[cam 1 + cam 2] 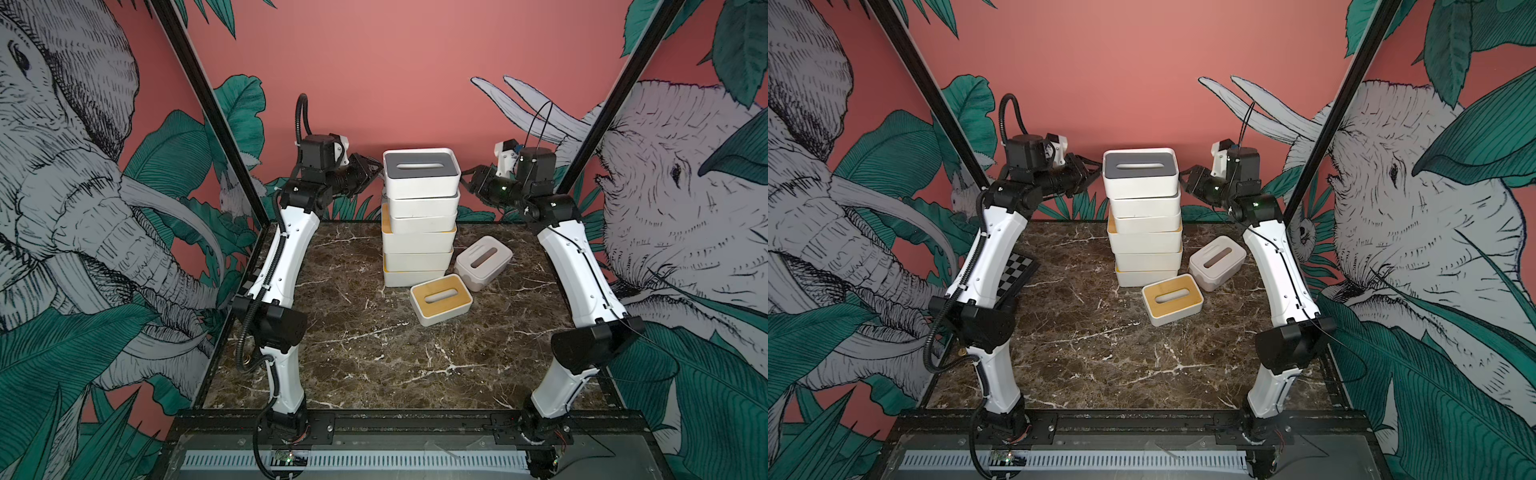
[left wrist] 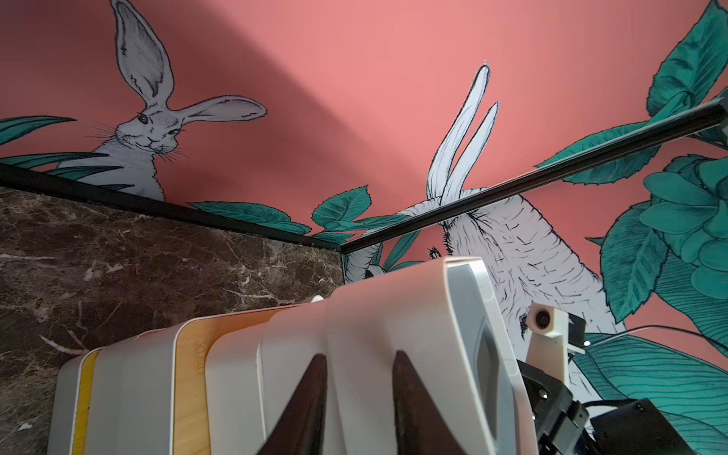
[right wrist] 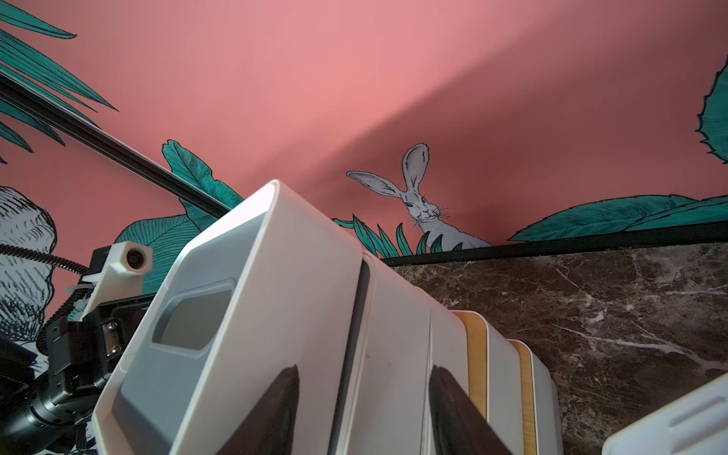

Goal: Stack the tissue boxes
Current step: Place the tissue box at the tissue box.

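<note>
A stack of several tissue boxes [image 1: 417, 245] [image 1: 1146, 245] stands at the back middle of the marble table; bamboo lid edges show between the white bodies. The top one has a grey slotted lid [image 1: 419, 166] [image 1: 1140, 166]. My left gripper [image 1: 376, 168] [image 1: 1096, 166] [image 2: 360, 354] is open, its tips at that box's left wall. My right gripper [image 1: 465, 172] [image 1: 1183, 170] [image 3: 364, 368] is open at the right wall. Neither has anything between its fingers. A bamboo-lidded box [image 1: 440, 299] [image 1: 1172, 298] and a pale box [image 1: 483, 262] [image 1: 1217, 262] lie loose beside the stack's foot.
A black-and-white checkerboard panel [image 1: 1017, 270] lies at the table's left edge behind my left arm. Black frame posts rise at both back corners. The brown marble table [image 1: 374, 353] stretches in front of the stack.
</note>
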`<state>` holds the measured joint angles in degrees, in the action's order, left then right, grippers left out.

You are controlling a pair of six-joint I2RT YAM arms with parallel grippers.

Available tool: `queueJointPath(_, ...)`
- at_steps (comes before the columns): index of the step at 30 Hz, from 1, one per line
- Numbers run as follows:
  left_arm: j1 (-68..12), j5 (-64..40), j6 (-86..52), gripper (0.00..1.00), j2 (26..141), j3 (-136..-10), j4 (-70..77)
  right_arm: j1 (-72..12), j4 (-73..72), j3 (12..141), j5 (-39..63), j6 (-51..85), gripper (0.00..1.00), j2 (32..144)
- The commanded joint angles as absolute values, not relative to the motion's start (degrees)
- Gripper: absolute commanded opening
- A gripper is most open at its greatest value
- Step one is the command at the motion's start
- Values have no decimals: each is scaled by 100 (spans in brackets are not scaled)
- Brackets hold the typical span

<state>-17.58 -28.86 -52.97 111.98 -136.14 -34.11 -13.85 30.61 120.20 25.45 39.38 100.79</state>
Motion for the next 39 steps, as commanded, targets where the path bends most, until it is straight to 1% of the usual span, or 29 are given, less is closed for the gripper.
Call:
queueJointPath(1,-1845,-3040,-5341,32,11162,-13884,-3208,-1418,2860,12002,2619,3883,53,9739)
queueJointPath(8,-1924,-3085,-5368,32,11273,-14027,-3199,-1415,2751,11762,2468,3902,55,9525)
queueJointPath(17,-1969,-3067,-5396,33,11277,-13992,-3199,-1404,2812,11830,2468,3946,56,9639)
queueJointPath(26,-1993,-2964,-5305,33,11003,-13547,-3144,-1275,2913,11988,2449,3973,58,9716)
queueJointPath(29,-1906,-2935,-5258,34,10894,-13535,-3172,-1186,3089,12123,2415,3912,62,9667)
queueJointPath(31,-1807,-2897,-5202,36,10782,-13536,-3232,-1108,3197,12139,2364,3834,67,9559)
queueJointPath(35,-1569,-2846,-4979,43,10382,-13300,-3373,-923,3643,12105,2325,3649,80,9270)
queueJointPath(37,-1488,-2882,-4819,53,10052,-12969,-3390,-848,3873,11911,2312,3531,87,8999)
queueJointPath(38,-1477,-2866,-4635,63,9836,-12748,-3444,-817,3975,11701,2245,3481,92,8792)
queueJointPath(39,-1480,-2835,-4400,74,9594,-12483,-3513,-787,4052,11426,2177,3441,96,8568)
